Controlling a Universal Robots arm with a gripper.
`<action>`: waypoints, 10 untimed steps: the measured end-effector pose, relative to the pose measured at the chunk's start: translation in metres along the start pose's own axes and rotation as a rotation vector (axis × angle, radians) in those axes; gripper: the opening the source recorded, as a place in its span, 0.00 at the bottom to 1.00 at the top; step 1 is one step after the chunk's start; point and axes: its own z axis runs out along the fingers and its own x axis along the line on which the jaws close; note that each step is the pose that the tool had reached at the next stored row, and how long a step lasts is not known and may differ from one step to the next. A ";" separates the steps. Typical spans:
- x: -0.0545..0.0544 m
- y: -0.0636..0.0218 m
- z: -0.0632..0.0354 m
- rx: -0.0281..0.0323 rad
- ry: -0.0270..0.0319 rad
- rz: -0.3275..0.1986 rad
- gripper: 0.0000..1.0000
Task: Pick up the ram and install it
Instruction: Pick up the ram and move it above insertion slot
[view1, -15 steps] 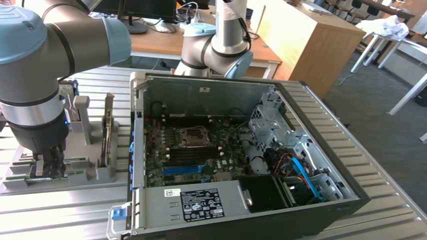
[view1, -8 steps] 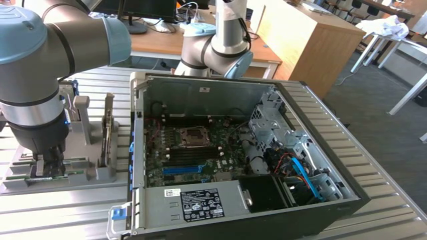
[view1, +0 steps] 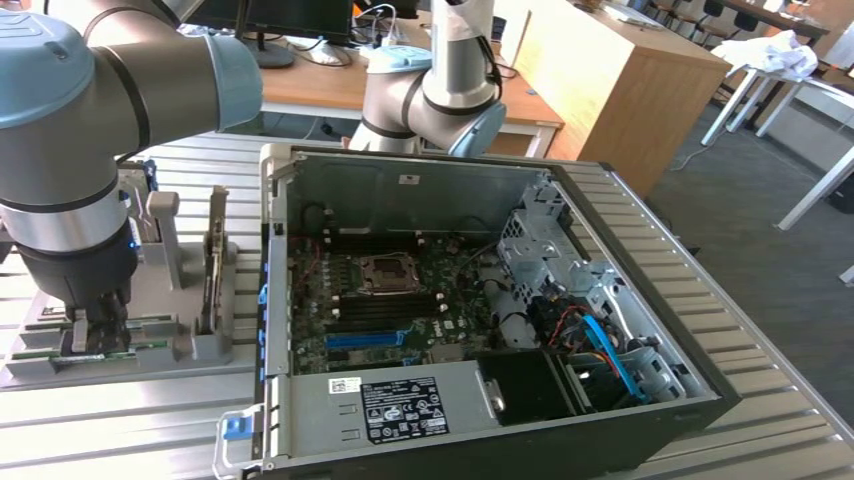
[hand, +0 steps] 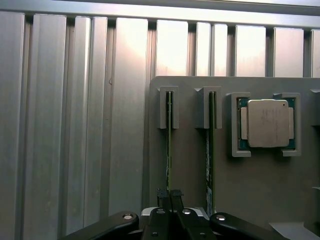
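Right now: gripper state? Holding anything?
Gripper: closed on the ram, which stands on edge in its slot of the grey holder, not lifted out.

The surface (hand: 75, 125) was brushed, shiny metal; the holder (hand: 190, 165) matt grey plastic; the ram (hand: 169, 145) dull green board; the hand (hand: 169, 194) glossy black.

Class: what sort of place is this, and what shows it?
Probably a robotics lab within an office: a robot arm beside an open computer case on a slatted metal table, desks behind.
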 end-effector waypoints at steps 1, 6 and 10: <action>0.000 0.0000 0.0000 -0.0001 0.0001 0.000 0.11; 0.000 0.0000 0.0000 0.0000 0.0000 0.000 0.11; 0.000 0.0000 0.0000 0.0000 0.0001 0.000 0.11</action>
